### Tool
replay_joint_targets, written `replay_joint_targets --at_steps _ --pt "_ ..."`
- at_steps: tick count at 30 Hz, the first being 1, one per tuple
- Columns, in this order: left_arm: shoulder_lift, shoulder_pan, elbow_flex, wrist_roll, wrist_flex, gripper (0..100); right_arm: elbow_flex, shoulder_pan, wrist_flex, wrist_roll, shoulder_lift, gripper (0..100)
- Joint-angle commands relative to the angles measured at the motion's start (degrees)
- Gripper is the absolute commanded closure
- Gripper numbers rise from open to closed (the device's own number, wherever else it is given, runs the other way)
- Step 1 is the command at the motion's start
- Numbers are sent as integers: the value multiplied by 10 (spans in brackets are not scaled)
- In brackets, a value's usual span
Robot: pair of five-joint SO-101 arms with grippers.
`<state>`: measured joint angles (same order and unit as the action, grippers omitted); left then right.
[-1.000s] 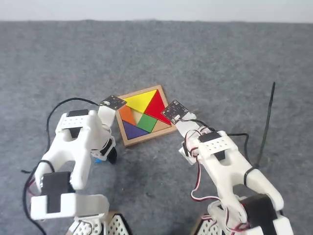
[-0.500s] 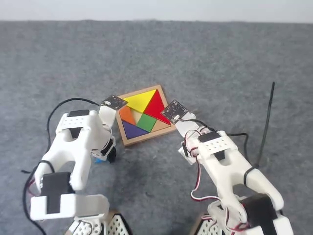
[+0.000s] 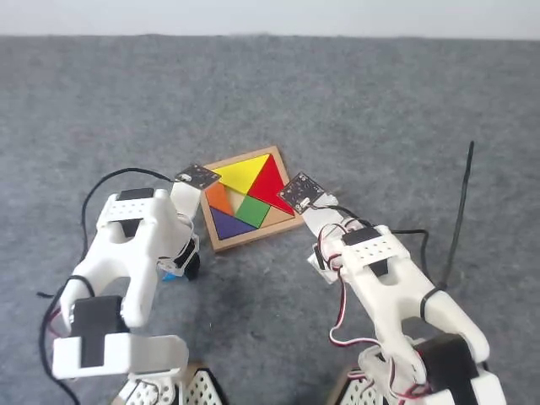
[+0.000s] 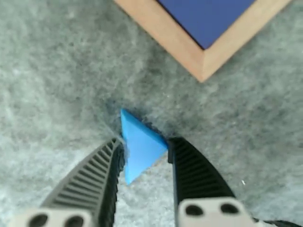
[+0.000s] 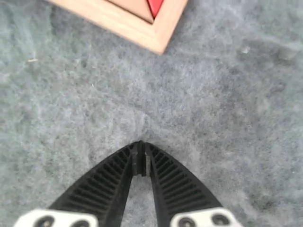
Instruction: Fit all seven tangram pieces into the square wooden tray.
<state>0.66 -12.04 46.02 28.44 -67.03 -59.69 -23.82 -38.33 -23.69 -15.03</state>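
Lying on the grey carpet (image 3: pixel 380 110), the blue triangle (image 4: pixel 139 149) is pinched between the left gripper's (image 4: pixel 144 143) fingers, at seven o'clock from the square wooden tray (image 3: pixel 253 237); the right gripper (image 5: pixel 140 147), closed and empty, hangs at the tray's four o'clock

My left claw (image 4: pixel 144 144), pointed down, seems pinched on a blue piece (image 4: pixel 136 139); my right claw (image 5: pixel 140 147) has its fingers pressed together.

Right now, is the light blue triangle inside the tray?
No, the light blue triangle lies on the grey carpet outside the tray, between the left jaws.
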Motion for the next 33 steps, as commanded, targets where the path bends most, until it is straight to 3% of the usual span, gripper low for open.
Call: replay_joint_targets --at_steps 1,6,13,25,33 --pt "-13 -1 0 -4 3 985 -3 -19 7 2 -8 990" --pt "14 1 11 -5 3 987 -3 -19 7 2 -8 990" --pt "114 72 92 -9 5 989 -3 -19 7 2 -8 990" --pt "84 64 91 -7 1 989 -3 -19 7 2 -8 990" --pt "193 65 -51 -4 -177 989 -3 -19 7 2 -8 990"
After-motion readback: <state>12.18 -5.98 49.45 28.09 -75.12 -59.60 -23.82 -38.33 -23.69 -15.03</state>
